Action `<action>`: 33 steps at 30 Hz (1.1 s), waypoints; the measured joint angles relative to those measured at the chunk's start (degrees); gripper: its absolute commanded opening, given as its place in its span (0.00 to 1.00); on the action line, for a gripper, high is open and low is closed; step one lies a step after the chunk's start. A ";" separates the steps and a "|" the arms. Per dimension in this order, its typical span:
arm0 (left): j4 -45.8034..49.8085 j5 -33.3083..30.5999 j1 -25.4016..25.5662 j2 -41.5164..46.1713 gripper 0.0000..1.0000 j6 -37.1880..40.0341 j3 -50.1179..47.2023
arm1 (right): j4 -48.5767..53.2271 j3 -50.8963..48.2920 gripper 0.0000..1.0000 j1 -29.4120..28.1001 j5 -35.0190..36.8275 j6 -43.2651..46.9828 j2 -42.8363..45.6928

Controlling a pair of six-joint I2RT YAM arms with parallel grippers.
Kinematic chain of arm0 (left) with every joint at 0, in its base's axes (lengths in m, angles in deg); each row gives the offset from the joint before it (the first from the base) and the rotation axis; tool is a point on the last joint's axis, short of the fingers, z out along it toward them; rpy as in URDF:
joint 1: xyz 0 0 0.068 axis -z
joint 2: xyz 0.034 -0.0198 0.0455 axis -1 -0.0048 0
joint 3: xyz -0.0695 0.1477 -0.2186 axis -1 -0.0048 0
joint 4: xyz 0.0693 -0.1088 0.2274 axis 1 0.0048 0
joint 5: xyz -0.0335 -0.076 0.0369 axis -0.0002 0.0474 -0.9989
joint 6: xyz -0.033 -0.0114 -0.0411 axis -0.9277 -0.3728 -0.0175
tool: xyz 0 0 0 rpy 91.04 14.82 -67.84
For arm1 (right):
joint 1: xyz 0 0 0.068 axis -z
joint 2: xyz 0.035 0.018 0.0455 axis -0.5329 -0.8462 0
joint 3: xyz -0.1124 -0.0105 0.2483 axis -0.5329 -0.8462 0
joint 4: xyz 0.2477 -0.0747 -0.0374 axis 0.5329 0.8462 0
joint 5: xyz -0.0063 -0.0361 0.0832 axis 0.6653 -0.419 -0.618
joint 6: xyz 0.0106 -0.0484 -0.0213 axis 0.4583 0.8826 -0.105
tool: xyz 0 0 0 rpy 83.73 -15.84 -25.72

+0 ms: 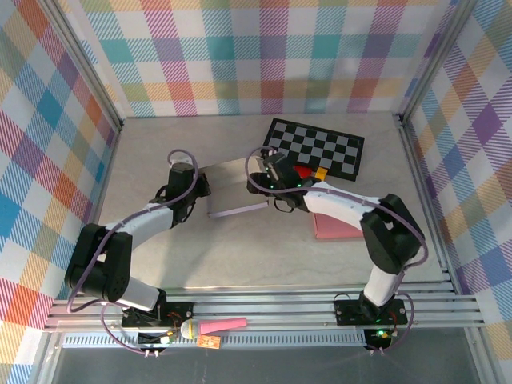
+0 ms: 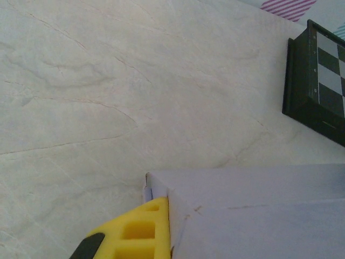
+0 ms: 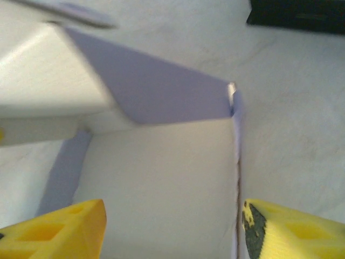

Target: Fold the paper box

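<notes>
ok so the box [image 1: 236, 192] sits about dead centre of the table [image 1: 160, 256], half formed, pale walls partly up and a flap sticking out at the corner in the right wrist view [image 3: 161, 178]. The left gripper [image 1: 200, 186] is at its 9 o'clock edge, closed tight. The left wrist view has one yellow finger [image 2: 137, 229] flat against the wall right at a corner [image 2: 259, 210]. The other finger is hidden, so I'd guess it's a pinch on that wall. The right gripper [image 1: 264, 178] is at the 3 o'clock side, fingers spread wide and holding nothing, straddling the panel edge [image 3: 173, 210]. For this step I'd keep the left pinch as the anchor, then drop the right fingers over just one layer near the crease before closing, and fold along the crease instead of dragging. If it grabs two layers the corner will probably buckle. Chessboard [image 1: 316, 148] is near at 1 o'clock and a pink pad [image 1: 336, 226] at 4 o'clock, so don't let the box slide that way
</notes>
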State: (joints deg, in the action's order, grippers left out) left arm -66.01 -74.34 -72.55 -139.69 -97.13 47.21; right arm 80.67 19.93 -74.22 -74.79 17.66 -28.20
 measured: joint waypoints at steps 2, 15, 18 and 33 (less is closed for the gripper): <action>0.31 -0.76 0.44 0.00 0.00 0.44 0.11 | 4.04 0.07 0.72 0.00 -3.26 -3.19 2.78; 0.55 -3.69 2.75 -0.13 0.00 1.68 0.33 | 24.33 12.26 0.73 5.29 -16.59 -12.17 10.93; 0.48 -4.22 3.08 -0.39 0.00 2.25 0.33 | 27.08 20.68 0.72 11.10 -19.61 -12.55 8.98; 0.52 -5.29 4.26 -1.27 0.00 3.69 0.85 | 45.88 53.22 0.59 19.28 -35.67 -14.64 -30.80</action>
State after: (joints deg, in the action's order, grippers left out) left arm -65.49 -79.63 -68.29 -140.96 -93.43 48.06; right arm 126.55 73.15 -54.94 -110.46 3.02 -58.99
